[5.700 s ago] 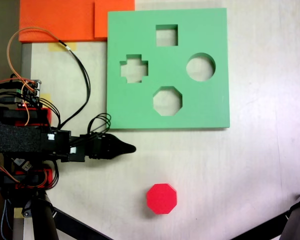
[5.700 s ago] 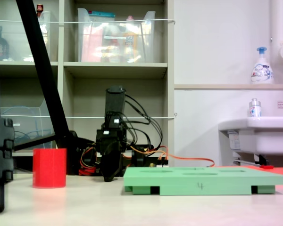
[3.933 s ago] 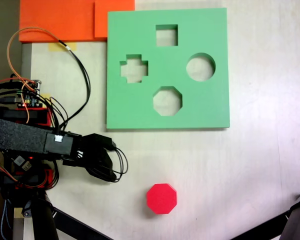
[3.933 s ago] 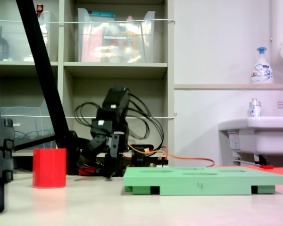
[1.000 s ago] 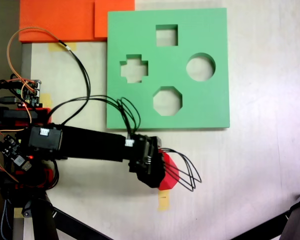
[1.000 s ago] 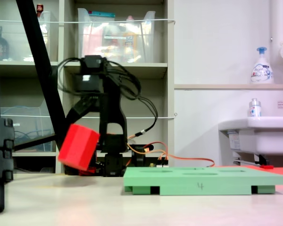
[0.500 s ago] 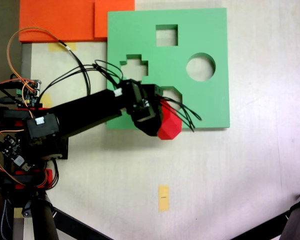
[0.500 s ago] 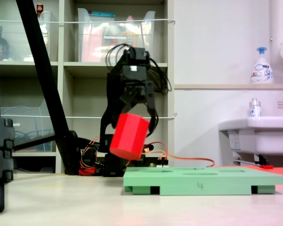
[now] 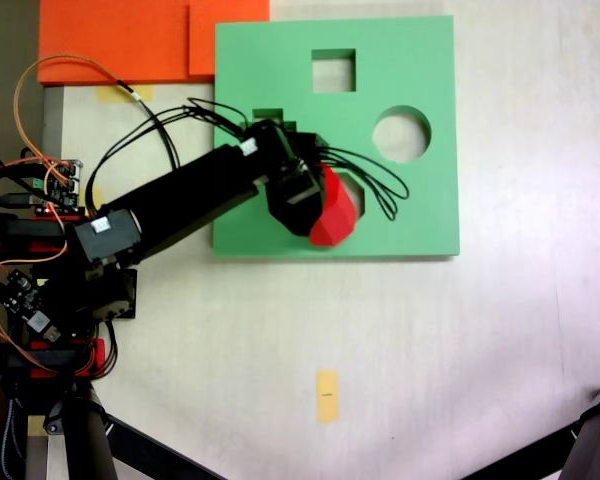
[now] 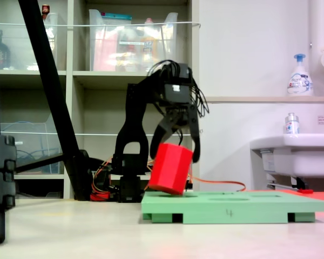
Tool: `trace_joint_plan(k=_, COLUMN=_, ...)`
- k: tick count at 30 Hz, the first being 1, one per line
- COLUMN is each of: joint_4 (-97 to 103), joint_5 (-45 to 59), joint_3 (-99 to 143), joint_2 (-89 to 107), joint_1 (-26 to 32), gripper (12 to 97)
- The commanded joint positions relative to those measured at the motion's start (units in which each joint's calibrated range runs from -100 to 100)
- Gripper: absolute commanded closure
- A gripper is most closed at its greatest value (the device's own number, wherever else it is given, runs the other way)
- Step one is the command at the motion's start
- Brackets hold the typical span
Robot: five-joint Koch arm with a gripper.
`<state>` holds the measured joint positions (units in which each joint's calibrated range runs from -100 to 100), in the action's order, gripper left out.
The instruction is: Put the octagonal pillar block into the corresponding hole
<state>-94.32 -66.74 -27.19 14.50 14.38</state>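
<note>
I see a pale, smooth counter (image 9: 500, 350) with shelving behind it, and a flat green foam board (image 9: 420, 220) lying on it. My pincer (image 10: 179, 152) grips the octagonal pillar block (image 10: 170, 168), a red foam prism, tilted just above the board's near edge and partly over the eight-sided hole (image 9: 357, 189). Below the board the counter lies open, bar a yellow tape mark (image 9: 327, 396).

Octagonal hole (image 9: 354, 184) mostly hidden under red block (image 9: 332, 212) & arm; cross cutout (image 9: 267, 114) partly covered.
</note>
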Motion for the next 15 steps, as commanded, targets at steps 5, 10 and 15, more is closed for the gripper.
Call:
trace_joint_plan(k=5, joint_4=5.3, joint_5=-2.15, joint_3=-4.31, joint_2=-1.09, joint_1=0.93, gripper=66.1)
trace_joint_plan(k=10, joint_4=7.61, joint_5=-2.88, joint_3=-4.31, joint_2=-2.49, joint_1=1.17, gripper=66.1)
trace_joint_plan(k=15, joint_4=10.4, joint_5=-2.88, joint_3=-4.31, joint_2=-3.33, joint_1=1.12, gripper=66.1)
